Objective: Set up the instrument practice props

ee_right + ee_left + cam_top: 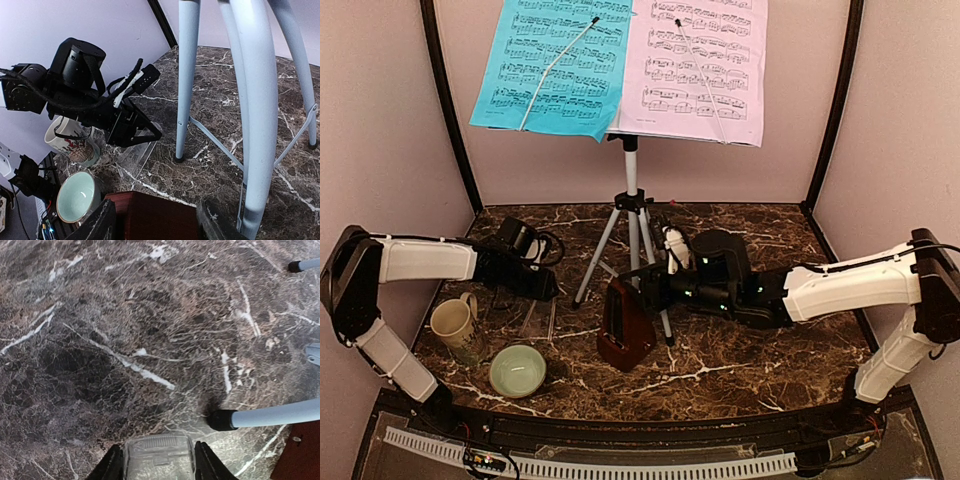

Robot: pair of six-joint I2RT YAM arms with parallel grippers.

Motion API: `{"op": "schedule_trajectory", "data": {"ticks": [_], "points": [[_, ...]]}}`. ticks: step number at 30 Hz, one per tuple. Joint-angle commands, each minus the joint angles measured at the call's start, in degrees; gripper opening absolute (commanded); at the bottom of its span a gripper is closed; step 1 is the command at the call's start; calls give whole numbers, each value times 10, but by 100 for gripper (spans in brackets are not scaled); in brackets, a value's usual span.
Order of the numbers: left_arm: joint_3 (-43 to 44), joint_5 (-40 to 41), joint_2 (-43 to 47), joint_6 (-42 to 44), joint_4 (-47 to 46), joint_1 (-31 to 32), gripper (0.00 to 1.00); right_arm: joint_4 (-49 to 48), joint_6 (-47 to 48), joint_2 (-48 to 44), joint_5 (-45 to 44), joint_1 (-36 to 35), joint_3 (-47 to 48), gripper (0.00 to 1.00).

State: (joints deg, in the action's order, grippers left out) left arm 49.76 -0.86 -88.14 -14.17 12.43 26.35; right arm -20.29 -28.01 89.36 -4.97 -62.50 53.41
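Observation:
The silver tripod music stand stands at the back middle of the table. Its desk holds the blue page on the left and the pink page on the right, each under a thin wire arm. The dark-red pyramid metronome stands upright on the marble in front of the tripod. My right gripper reaches in from the right, its fingers open around the top of the metronome. My left gripper is closed on a clear plastic piece, low over the marble left of a tripod leg.
A beige mug and a pale green bowl sit at the front left, close to my left arm. They also show in the right wrist view, the mug above the bowl. Tripod legs spread around the metronome. Walls close in the back and sides.

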Motion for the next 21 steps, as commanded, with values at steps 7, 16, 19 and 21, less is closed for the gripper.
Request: {"op": "schedule_trajectory", "data": {"ticks": [7, 16, 19, 21], "points": [[21, -8, -39, -20, 16, -6, 23, 39, 32, -2, 9, -1, 32, 69], [12, 0, -4, -27, 24, -7, 54, 50, 37, -37, 17, -2, 30, 81], [-4, -5, 46, -25, 9, -7, 60, 50, 38, -53, 22, -1, 23, 82], [-22, -17, 85, -15, -10, -7, 65, 52, 38, -65, 27, -2, 15, 81]]}}
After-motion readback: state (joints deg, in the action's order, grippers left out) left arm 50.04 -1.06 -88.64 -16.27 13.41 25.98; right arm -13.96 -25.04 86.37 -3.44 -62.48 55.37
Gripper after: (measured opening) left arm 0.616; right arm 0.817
